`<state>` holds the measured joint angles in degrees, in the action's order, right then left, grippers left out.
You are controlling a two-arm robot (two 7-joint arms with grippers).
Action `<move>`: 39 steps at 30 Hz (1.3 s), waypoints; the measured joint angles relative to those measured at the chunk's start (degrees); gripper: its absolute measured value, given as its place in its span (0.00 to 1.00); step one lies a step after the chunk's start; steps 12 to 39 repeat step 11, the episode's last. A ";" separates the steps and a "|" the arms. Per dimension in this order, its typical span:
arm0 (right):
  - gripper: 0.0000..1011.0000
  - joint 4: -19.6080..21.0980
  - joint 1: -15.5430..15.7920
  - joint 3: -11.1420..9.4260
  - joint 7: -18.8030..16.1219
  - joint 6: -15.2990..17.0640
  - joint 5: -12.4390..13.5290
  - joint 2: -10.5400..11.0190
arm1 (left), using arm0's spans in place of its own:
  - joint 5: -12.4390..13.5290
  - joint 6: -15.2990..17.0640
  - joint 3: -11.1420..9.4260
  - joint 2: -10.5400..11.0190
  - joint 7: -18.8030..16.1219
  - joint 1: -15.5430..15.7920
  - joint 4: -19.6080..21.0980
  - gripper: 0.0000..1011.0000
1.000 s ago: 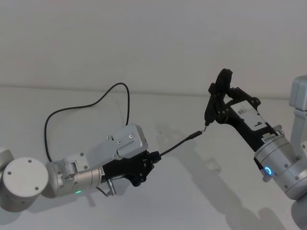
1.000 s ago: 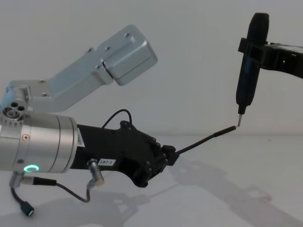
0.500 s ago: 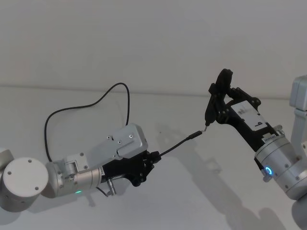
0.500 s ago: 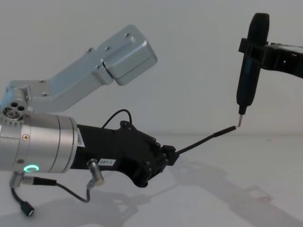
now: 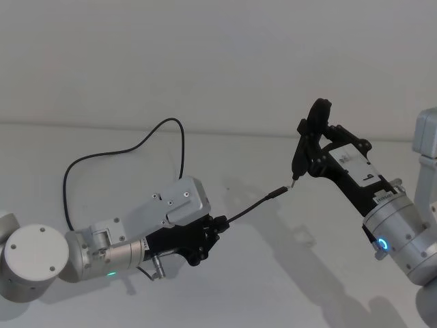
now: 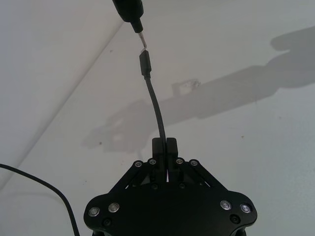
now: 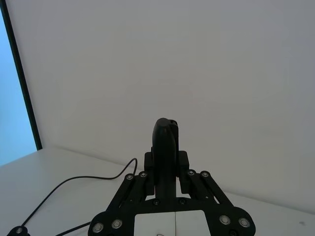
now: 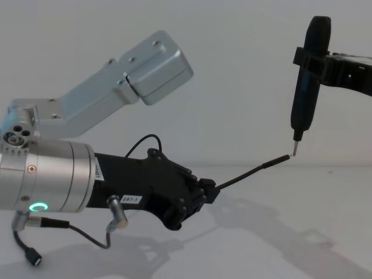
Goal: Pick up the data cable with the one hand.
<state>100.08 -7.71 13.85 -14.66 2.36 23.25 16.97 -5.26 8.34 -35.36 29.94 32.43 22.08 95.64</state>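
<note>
While clamping the data cable [image 5: 254, 204] mid-frame, left gripper [image 5: 220, 224] angling the plug up toward the right. Right gripper [image 5: 305, 147], upper right, clenching a black pen-shaped tool [image 8: 306, 81], tip hovering just beside the plug end.

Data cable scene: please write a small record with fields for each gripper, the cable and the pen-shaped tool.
left gripper: shut on the data cable, holding it above the table
data cable plug: free end, pointing toward the pen-shaped tool
right gripper: shut on the pen-shaped tool, held upright
tool tip: just above the plug; contact cannot be told
cable rest: loops on the table behind the left arm
</note>
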 joint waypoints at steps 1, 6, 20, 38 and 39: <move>0.27 0.01 0.00 0.00 0.00 0.00 0.00 0.00 | 0.00 0.00 0.00 0.00 0.00 0.00 0.00 0.04; 0.27 0.02 0.00 0.00 0.00 0.01 0.00 0.00 | 0.00 0.00 0.00 0.00 0.00 0.00 0.00 0.04; 0.27 0.01 0.00 0.00 0.00 0.01 0.00 0.00 | 0.00 0.00 0.00 0.00 0.00 0.00 0.00 0.04; 0.27 0.01 0.00 0.00 0.00 0.01 0.00 0.00 | 0.00 0.00 0.00 0.00 0.00 0.00 0.00 0.04; 0.27 0.01 0.00 0.00 0.00 0.01 0.00 0.00 | 0.00 0.00 0.00 0.00 0.00 0.00 0.00 0.04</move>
